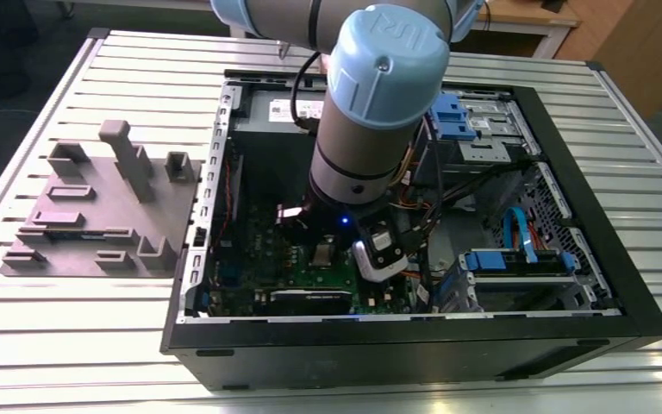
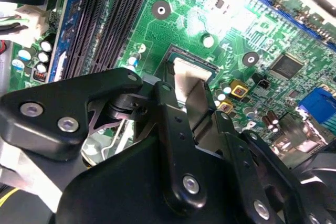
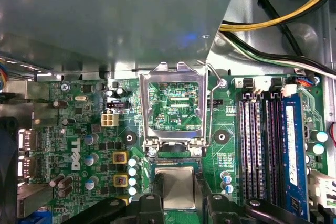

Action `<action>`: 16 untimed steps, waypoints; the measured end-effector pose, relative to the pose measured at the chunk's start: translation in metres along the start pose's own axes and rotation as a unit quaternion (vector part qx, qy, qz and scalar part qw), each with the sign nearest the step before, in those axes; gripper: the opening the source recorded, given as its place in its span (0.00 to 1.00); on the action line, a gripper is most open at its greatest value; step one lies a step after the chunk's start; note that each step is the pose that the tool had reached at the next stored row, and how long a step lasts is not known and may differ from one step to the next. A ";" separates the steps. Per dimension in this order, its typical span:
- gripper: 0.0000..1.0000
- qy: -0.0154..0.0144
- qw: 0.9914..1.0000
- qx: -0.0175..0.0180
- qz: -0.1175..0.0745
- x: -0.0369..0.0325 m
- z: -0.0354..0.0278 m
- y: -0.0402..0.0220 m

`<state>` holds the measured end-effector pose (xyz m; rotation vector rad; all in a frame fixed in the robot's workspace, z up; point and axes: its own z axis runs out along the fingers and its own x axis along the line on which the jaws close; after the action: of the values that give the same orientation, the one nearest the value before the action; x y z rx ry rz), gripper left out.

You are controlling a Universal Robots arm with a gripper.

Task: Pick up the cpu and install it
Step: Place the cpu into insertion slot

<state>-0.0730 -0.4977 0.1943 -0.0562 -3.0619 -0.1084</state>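
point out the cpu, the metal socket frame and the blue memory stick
cpu point(image 3: 176, 188), first wrist view, middle of its silver top
socket frame point(image 3: 144, 108), first wrist view, one side bar
memory stick point(image 3: 294, 150), first wrist view, middle of the blue board

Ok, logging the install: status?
Gripper shut on cpu, at the socket. Load plate flipped open. Nothing blocking.
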 end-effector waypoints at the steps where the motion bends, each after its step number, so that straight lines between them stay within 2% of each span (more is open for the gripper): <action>1: 0.36 0.000 1.000 0.000 0.000 0.0000 0.0001 0.0000; 16: 0.37 0.000 1.000 0.000 0.000 -0.0003 0.0024 -0.0001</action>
<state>-0.0729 -0.4976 0.1919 -0.0562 -3.0621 -0.1091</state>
